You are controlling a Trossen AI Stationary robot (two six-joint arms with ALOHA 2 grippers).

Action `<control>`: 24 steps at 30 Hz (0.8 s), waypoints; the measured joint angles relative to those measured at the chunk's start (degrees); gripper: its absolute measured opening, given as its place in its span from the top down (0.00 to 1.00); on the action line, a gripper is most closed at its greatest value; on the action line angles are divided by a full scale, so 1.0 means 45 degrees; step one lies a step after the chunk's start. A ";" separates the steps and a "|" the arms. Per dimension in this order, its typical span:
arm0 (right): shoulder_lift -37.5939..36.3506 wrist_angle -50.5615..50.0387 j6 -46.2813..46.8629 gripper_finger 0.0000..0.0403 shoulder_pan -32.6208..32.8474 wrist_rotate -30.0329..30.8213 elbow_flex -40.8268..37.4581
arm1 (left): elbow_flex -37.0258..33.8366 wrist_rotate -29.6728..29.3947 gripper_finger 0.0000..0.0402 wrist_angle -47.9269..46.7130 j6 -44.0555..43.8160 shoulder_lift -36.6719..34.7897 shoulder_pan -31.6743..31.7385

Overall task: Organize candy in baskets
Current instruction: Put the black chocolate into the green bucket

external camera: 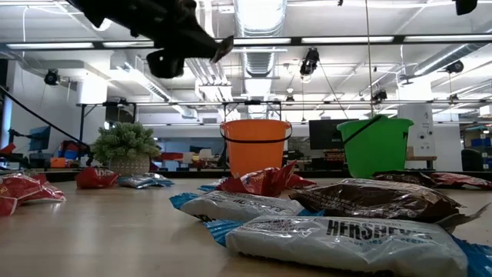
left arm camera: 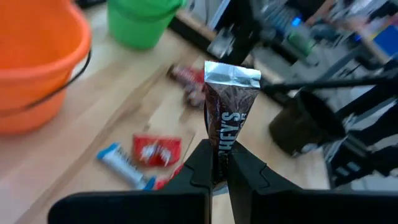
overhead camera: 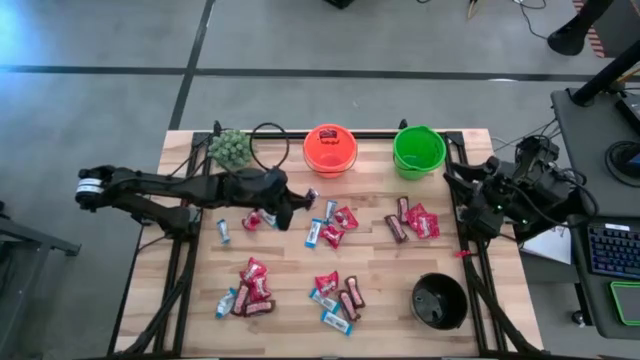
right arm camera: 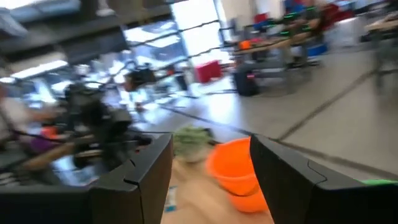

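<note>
From above, the left gripper (overhead camera: 306, 197) is hovering over the counter (overhead camera: 190, 300) just in front of the orange basket (overhead camera: 330, 149), while the right gripper (overhead camera: 470, 195) is waiting beside the green basket (overhead camera: 419, 150), with sweets scattered in front of the orange basket. In the left wrist view, the fingers (left arm camera: 200, 171) are pinching a dark brown bar (left arm camera: 224, 112) upright, the orange basket (left arm camera: 37, 56) sitting near it. In the right wrist view, that arm's fingers (right arm camera: 140, 171) are standing wide apart, gripping nothing, with the orange basket (right arm camera: 233, 168) showing between them.

Wooden counter (overhead camera: 370, 255) has candy (overhead camera: 330, 232) scattered all over the middle and front. Orange basket (overhead camera: 330, 150), green basket (overhead camera: 419, 150) and a plant (overhead camera: 228, 148) sit along the back edge, with the black basket (overhead camera: 439, 302) at the front right corner.
</note>
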 joint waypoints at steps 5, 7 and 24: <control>0.0331 0.0036 0.1804 0.50 -0.0662 -0.1399 0.0005 | 0.0000 -0.0010 1.00 0.1414 0.0247 0.0211 0.0165; 0.0603 0.0033 0.2174 0.50 -0.1027 -0.1841 0.0008 | 0.0000 -0.0010 1.00 0.1906 0.0296 0.0274 0.0303; 0.4929 0.2646 0.5079 0.50 -0.8204 -1.0004 0.0024 | 0.3062 0.0427 1.00 -0.0887 0.1967 0.0298 0.1864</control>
